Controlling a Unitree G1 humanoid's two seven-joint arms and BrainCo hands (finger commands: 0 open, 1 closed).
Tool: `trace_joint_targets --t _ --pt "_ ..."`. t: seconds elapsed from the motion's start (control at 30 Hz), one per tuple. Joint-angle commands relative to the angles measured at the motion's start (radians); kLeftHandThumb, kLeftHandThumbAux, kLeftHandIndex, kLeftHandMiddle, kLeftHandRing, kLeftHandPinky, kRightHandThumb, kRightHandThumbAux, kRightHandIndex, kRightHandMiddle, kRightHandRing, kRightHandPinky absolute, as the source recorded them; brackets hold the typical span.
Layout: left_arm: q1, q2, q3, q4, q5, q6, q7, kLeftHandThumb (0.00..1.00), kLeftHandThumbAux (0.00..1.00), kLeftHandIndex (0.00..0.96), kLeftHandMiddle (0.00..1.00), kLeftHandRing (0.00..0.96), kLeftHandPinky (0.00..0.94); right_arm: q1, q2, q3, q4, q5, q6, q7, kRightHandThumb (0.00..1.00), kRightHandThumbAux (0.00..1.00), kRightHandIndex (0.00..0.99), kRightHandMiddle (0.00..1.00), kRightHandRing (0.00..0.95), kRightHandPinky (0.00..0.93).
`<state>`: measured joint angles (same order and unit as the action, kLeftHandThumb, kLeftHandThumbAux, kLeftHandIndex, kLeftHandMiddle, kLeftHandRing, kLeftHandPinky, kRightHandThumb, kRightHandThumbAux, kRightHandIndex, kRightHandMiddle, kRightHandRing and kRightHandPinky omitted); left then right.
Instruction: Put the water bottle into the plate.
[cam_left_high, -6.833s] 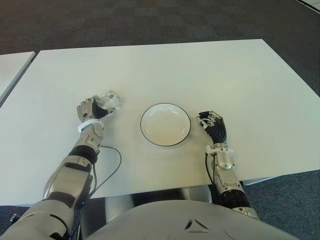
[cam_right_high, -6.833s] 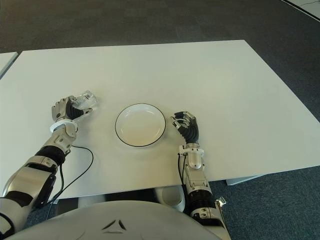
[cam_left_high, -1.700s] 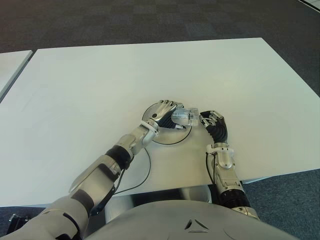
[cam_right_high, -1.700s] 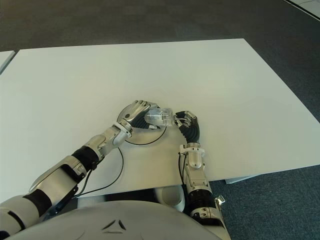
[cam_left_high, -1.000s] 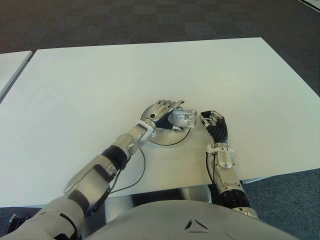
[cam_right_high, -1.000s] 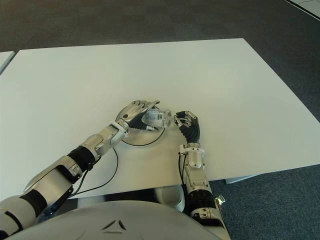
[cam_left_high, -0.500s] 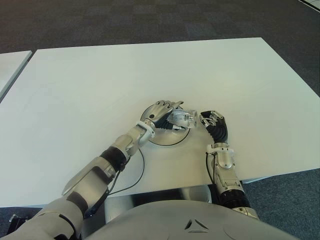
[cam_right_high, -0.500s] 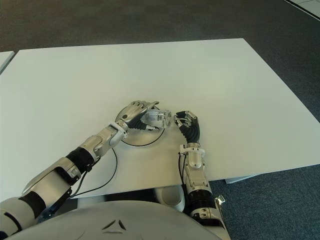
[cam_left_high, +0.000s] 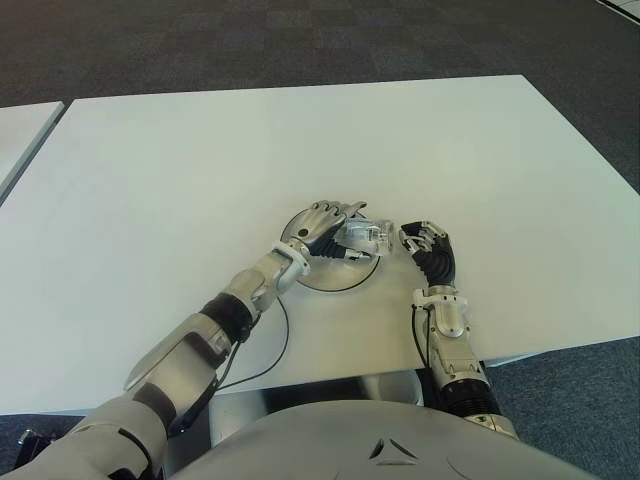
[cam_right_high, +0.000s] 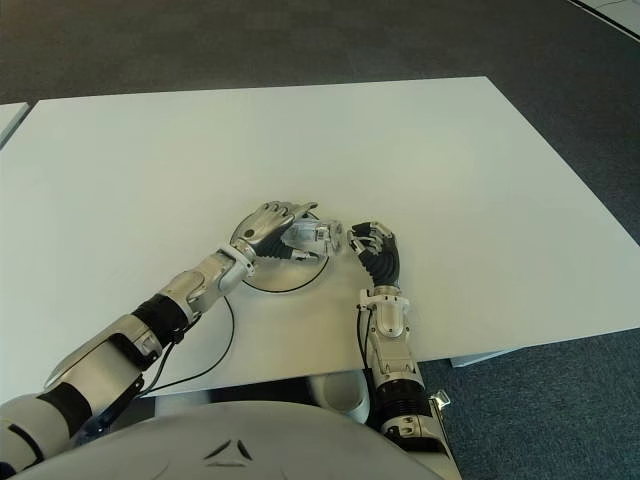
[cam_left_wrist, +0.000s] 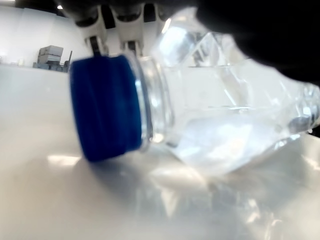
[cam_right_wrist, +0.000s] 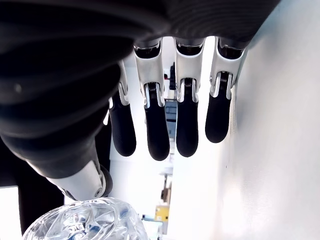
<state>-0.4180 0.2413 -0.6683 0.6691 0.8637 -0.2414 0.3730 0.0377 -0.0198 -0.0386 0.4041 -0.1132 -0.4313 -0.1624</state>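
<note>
The clear plastic water bottle (cam_left_high: 362, 238) with a blue cap (cam_left_wrist: 106, 107) lies on its side in the round white plate with a dark rim (cam_left_high: 322, 284), near the middle of the big white desk (cam_left_high: 200, 160). The left hand (cam_left_high: 325, 225) is over the plate with its fingers (cam_left_high: 340, 209) loosely open above the bottle, not squeezing it. The right hand (cam_left_high: 428, 250) is just beside the plate on its right, with its fingers (cam_right_wrist: 156, 132) curled a little and holding nothing.
</note>
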Motion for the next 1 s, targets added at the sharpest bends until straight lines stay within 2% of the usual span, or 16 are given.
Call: trace_joint_targets --t 0.03,0.33,0.57,0.7,0.87,1.0 --pt "0.048 0.018 0.001 0.052 -0.001 0.009 0.002 0.071 0.237 0.0 0.0 0.0 0.0 0.015 0.0 0.001 0.018 0.002 0.018 0.005 0.707 0.733 0.426 0.427 0.39 0.402" --pt "0.074 0.036 0.039 0.014 -0.016 -0.017 0.055 0.061 0.215 0.0 0.0 0.0 0.0 0.016 -0.003 0.001 0.016 0.0 0.025 0.005 0.706 0.733 0.426 0.422 0.382 0.388" --pt "0.14 0.064 0.089 -0.049 -0.048 -0.078 0.129 0.04 0.23 0.0 0.0 0.0 0.0 0.019 -0.004 0.001 0.014 0.002 0.026 0.006 0.706 0.733 0.426 0.42 0.379 0.392" --pt "0.175 0.057 0.128 -0.051 -0.093 -0.134 0.17 0.009 0.255 0.0 0.0 0.0 0.0 0.019 -0.005 0.0 0.017 0.003 0.022 0.007 0.706 0.733 0.426 0.423 0.382 0.396" --pt "0.203 0.017 0.202 0.021 -0.237 -0.329 0.206 0.001 0.273 0.0 0.0 0.0 0.0 0.018 -0.004 -0.001 0.019 0.005 0.024 0.007 0.706 0.733 0.426 0.425 0.385 0.396" --pt "0.205 -0.022 0.274 0.131 -0.354 -0.487 0.214 0.0 0.292 0.0 0.0 0.0 0.0 0.021 -0.003 -0.002 0.016 0.003 0.027 0.005 0.706 0.734 0.426 0.425 0.385 0.394"
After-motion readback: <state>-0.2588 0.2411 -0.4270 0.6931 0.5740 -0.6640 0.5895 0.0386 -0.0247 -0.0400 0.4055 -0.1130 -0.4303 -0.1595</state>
